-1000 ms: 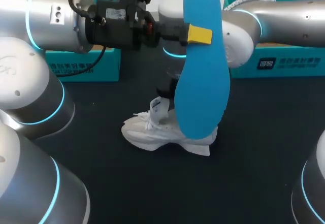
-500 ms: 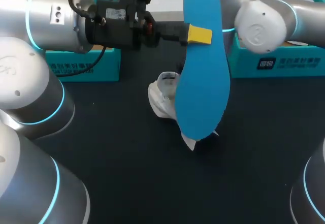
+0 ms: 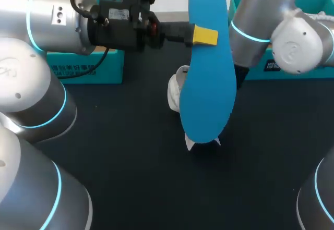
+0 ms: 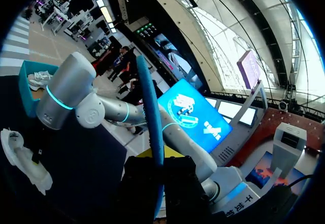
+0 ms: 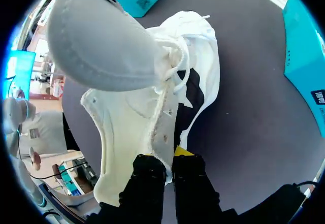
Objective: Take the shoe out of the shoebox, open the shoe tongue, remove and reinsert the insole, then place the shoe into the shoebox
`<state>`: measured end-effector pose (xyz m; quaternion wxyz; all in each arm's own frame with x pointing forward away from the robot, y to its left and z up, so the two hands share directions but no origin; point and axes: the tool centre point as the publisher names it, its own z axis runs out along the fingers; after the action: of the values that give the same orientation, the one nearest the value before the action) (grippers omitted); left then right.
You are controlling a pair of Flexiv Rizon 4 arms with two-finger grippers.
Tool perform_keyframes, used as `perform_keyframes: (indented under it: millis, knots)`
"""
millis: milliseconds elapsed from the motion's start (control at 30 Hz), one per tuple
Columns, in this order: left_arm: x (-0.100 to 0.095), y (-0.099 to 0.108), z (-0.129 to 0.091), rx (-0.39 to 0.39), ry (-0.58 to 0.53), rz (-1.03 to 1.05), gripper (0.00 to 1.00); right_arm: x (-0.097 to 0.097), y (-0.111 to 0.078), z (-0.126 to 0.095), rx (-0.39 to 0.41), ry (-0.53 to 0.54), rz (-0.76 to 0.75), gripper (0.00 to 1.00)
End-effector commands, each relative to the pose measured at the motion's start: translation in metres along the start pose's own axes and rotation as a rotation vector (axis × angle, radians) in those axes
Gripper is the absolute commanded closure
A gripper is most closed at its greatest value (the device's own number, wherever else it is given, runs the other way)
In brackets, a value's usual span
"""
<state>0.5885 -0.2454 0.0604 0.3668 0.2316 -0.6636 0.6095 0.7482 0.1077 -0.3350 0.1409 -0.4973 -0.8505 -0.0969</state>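
Left gripper [image 3: 205, 35]: clamped on the blue insole [image 3: 206, 84], yellow tip showing against its face about a third of the way down. The insole stands nearly upright in the air, the short end above the fingers and the long end hanging below. In the left wrist view it is seen edge-on, rising straight out from between the fingers of the left gripper [image 4: 158, 165].

Right gripper [image 5: 166, 158]: closed on the white shoe [image 5: 147, 117], both yellow tips pinching the edge of the upper from either side. The rest of the shoe extends ahead of the fingers, opening turned toward the wrist camera, with the laces [image 5: 175, 66] and a grey padded part [image 5: 101, 46] at the far end. Can't tell whether the shoe touches the table [image 3: 130, 162].

Head view: the shoe sits beyond and under the held insole and is mostly hidden by it; only a white bit at one edge and a tip below the lower end show. The right arm [image 3: 261, 26] comes in just beside the insole.

The teal shoebox [image 3: 297, 65] is behind the right gripper, apart from the shoe. A second teal box [image 3: 86, 68] lies under the left arm's wrist.
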Motion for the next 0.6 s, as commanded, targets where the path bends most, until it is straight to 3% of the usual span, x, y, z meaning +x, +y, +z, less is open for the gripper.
perform_keyframes:
  millis: [33,600]
  knots:
    - [-0.001,0.002,0.0,0.002,0.0,0.0,1.0,0.006,-0.002,0.002,-0.092,-0.014,0.041,1.0]
    - [-0.001,0.002,0.0,0.002,0.0,0.0,1.0,0.016,-0.002,0.018,-0.158,-0.001,0.156,1.0]
